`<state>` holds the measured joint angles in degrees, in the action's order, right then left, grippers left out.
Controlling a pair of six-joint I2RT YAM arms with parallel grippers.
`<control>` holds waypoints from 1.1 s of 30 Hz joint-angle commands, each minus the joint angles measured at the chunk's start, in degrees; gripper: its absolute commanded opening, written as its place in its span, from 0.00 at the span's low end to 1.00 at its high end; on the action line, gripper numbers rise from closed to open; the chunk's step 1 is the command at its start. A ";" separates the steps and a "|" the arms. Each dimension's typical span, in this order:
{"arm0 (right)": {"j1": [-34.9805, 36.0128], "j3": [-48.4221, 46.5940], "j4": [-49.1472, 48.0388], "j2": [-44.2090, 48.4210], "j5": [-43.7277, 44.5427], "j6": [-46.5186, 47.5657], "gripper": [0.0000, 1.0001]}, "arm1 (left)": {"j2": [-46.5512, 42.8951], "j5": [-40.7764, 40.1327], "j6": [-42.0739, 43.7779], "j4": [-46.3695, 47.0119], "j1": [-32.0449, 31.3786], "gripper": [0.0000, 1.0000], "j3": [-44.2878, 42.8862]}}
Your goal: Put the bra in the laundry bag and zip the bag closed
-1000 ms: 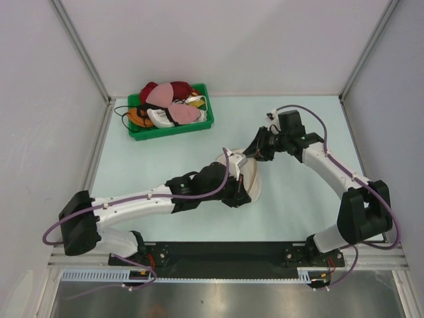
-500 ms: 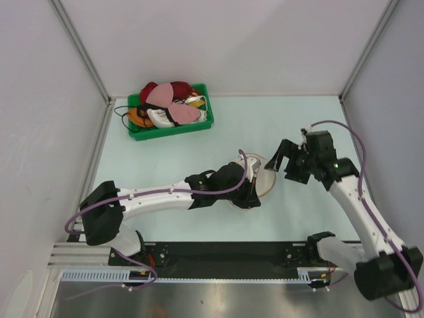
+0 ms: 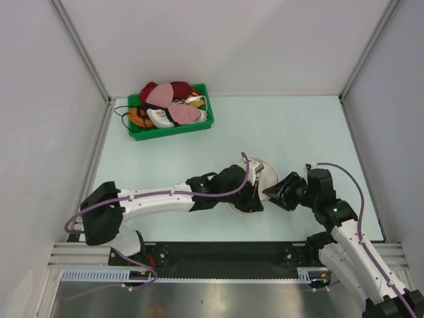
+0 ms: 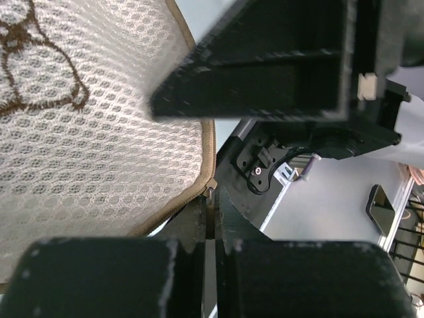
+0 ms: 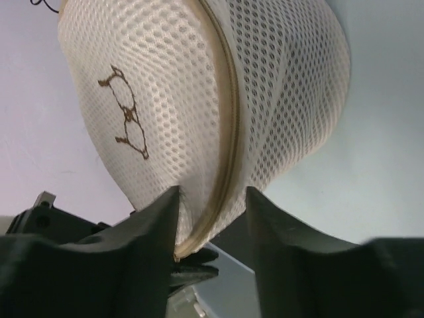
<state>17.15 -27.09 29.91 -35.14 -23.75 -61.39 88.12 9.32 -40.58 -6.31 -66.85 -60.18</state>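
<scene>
Round cream-white mesh laundry bag [image 5: 165, 86] is held on edge at table centre, between both grippers. L gripper [image 4: 211, 222] is pinched tight on the bag's tan rim by the zip end. R gripper [image 5: 209, 199] is spread, fingers astride the tan zip [image 5: 228, 132]. Black bra isn't seen; prob. inside, can't be confirmed. Zip pull should be found before R fingers are closed, w/ rim held taut by L grip & pull drawn along the curve. No readable text or brand is seen, only a brown stitched bra-shaped outline [image 5: 129, 112].
</scene>
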 commanded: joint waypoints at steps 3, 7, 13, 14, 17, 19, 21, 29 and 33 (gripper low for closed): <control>-1.85 -1.82 -7.24 -5.91 -1.56 1.08 0.19 | -2.32 -2.63 1.72 -0.98 0.31 0.00 -0.47; -5.63 -4.10 -5.92 -11.07 -4.28 7.58 0.00 | -8.11 -2.73 3.92 -3.18 10.38 0.00 6.29; -5.90 -9.81 -6.97 -20.84 -5.34 16.82 0.00 | -17.08 -5.63 11.30 -11.25 19.12 0.00 10.70; -5.98 -11.48 -7.93 -23.29 -5.52 17.35 0.00 | -18.06 -5.54 11.66 -11.88 19.12 0.00 10.44; -5.90 -15.60 -11.26 -29.87 -8.32 18.93 0.00 | -21.65 -3.00 9.65 -12.33 18.60 0.00 10.26; -5.11 -18.86 -12.24 -35.58 -11.05 19.90 0.00 | -23.16 -2.64 7.63 -12.24 16.06 0.00 8.95; -2.23 -25.70 -10.94 -39.46 -11.06 22.08 0.00 | -22.73 -3.17 6.31 -11.80 12.03 0.00 7.28; 1.31 -37.07 -1.71 -50.04 -5.72 25.43 0.56 | -9.82 -1.06 -0.81 -4.42 6.20 0.00 1.21; 1.13 -32.43 5.23 -42.42 4.92 28.16 0.85 | -4.02 -1.50 -2.75 -3.02 6.29 0.00 0.07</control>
<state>18.72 -62.43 27.33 -85.30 -30.79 -37.28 80.34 6.81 -39.66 -12.51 -60.49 -57.63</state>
